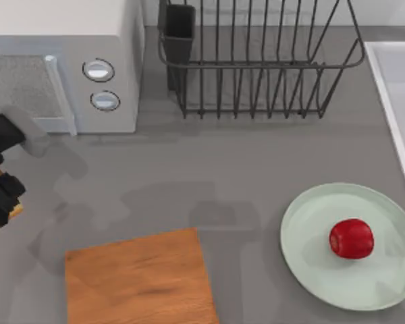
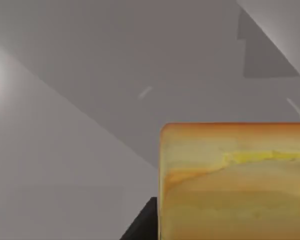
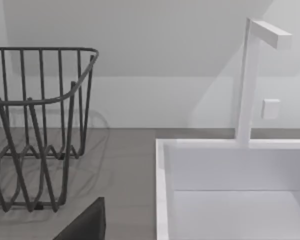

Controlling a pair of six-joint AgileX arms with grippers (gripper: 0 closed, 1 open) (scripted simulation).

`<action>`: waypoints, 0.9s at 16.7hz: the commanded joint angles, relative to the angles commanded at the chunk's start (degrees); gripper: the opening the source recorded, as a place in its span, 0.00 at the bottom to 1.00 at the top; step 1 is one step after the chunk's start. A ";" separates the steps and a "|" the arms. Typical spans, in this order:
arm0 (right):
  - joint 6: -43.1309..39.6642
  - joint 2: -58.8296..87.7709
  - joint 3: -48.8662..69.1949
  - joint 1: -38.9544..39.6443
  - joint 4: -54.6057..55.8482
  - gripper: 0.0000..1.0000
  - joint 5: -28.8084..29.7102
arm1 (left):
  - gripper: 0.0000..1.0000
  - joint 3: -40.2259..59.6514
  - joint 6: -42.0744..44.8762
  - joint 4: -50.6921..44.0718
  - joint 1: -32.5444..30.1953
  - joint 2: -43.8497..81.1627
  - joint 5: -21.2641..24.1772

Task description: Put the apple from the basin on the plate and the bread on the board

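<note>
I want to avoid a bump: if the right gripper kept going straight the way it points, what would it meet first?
Likely the basin, whose near rim lies ahead in the right wrist view, with the faucet and back wall beyond. Depth is uncertain.

Left gripper is cut by the frame edge beside the board, hiding most of the bread.
</note>
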 joint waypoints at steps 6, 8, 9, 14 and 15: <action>0.00 0.00 0.00 0.00 0.00 1.00 0.00 | 0.00 -4.82 -39.51 1.56 -14.85 -4.53 -2.56; 0.00 0.00 0.00 0.00 0.00 1.00 0.00 | 0.00 -5.69 -55.49 2.78 -19.76 -6.23 -3.56; 0.00 0.00 0.00 0.00 0.00 1.00 0.00 | 0.00 -6.04 -63.77 3.46 -22.13 -7.07 -4.03; 0.00 0.00 0.00 0.00 0.00 1.00 0.00 | 0.00 -7.44 -106.21 7.22 -32.14 -10.65 -5.46; 0.00 0.00 0.00 0.00 0.00 1.00 0.00 | 0.00 -7.70 -114.42 7.92 -33.71 -11.10 -5.45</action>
